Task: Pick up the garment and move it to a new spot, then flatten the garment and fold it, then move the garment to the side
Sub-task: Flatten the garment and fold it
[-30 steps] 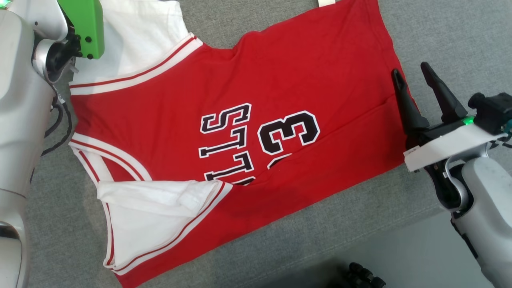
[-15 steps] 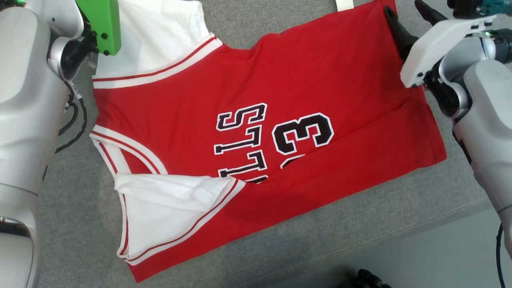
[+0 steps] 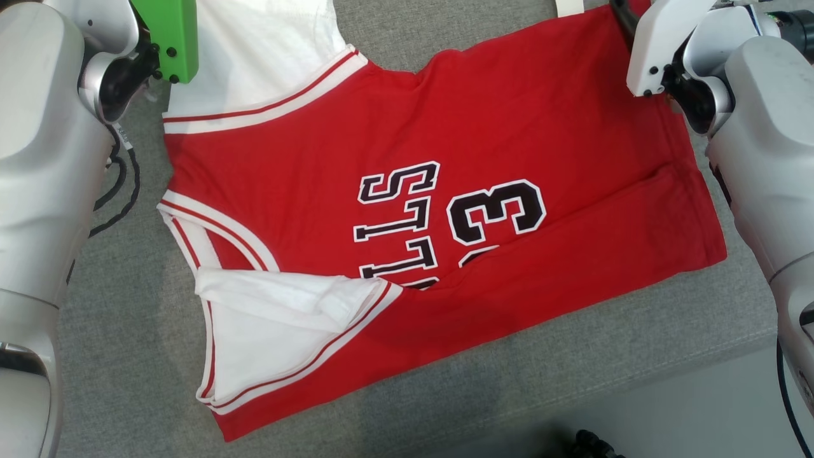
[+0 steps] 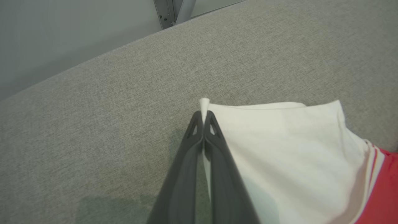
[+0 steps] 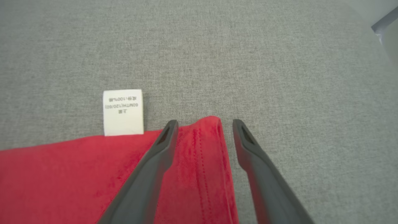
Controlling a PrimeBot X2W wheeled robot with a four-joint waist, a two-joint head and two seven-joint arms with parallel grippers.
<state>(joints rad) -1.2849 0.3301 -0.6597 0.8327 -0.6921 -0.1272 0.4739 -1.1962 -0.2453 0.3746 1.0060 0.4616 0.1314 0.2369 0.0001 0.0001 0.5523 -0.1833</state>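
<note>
A red jersey (image 3: 445, 146) with white sleeves and black "3" lettering lies spread on the grey cushion, its near white sleeve (image 3: 267, 331) folded over the front. In the left wrist view my left gripper (image 4: 203, 119) is shut on the corner of the far white sleeve (image 4: 289, 146). My right gripper (image 5: 203, 127) is open, its two fingers standing either side of the jersey's far hem corner (image 5: 205, 146). A white care label (image 5: 123, 112) sticks out from the hem just left of that corner.
Grey upholstered surface (image 3: 572, 381) carries the jersey; its front edge runs at the lower right, with pale floor (image 3: 699, 413) beyond. My two pale forearms (image 3: 44, 159) flank the head view. A dark object (image 3: 588, 442) sits at the bottom edge.
My right gripper has swung from beside the jersey's right hem up to its far corner. The head view has shifted, so the jersey sits further right in the picture.
</note>
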